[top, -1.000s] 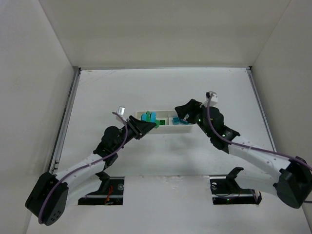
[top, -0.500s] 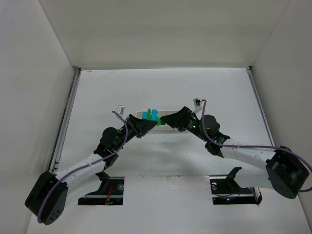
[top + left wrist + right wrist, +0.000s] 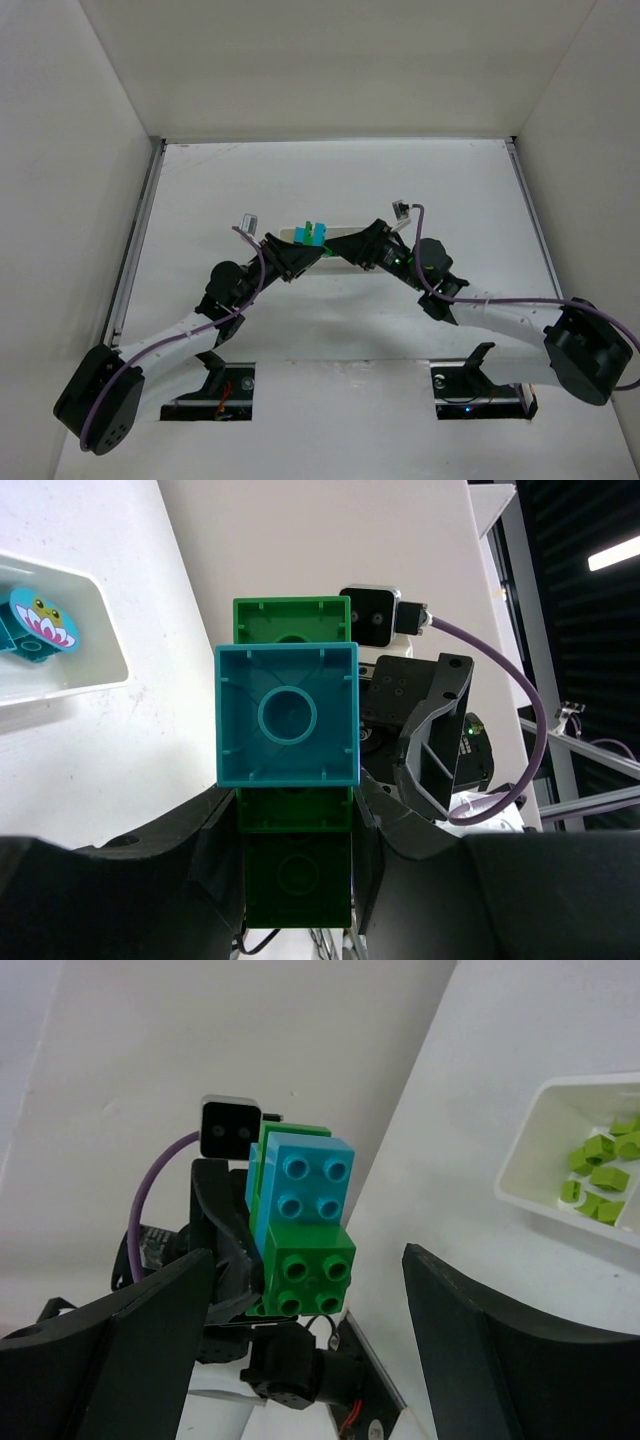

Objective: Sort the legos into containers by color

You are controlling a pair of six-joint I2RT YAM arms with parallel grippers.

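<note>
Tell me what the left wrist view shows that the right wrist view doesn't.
Left wrist only: the brick cluster from its hollow underside, and a cyan printed piece in a tray compartment. Right wrist only: the cluster's studded tops, and yellow-green cubes in a compartment. Both: the cyan-and-green cluster held in the left gripper.

Right gripper point(image 3: 348, 247) fingers spread wide, clear gap between; dead ahead, brick cluster point(image 3: 300, 1225) in left gripper point(image 3: 300, 256) blocks passage; tray point(image 3: 522, 1155) off its right.

White table point(image 3: 330, 180) w/ metal rails point(image 3: 133, 240) at L & R edges, white walls point(image 3: 330, 60) around.
</note>
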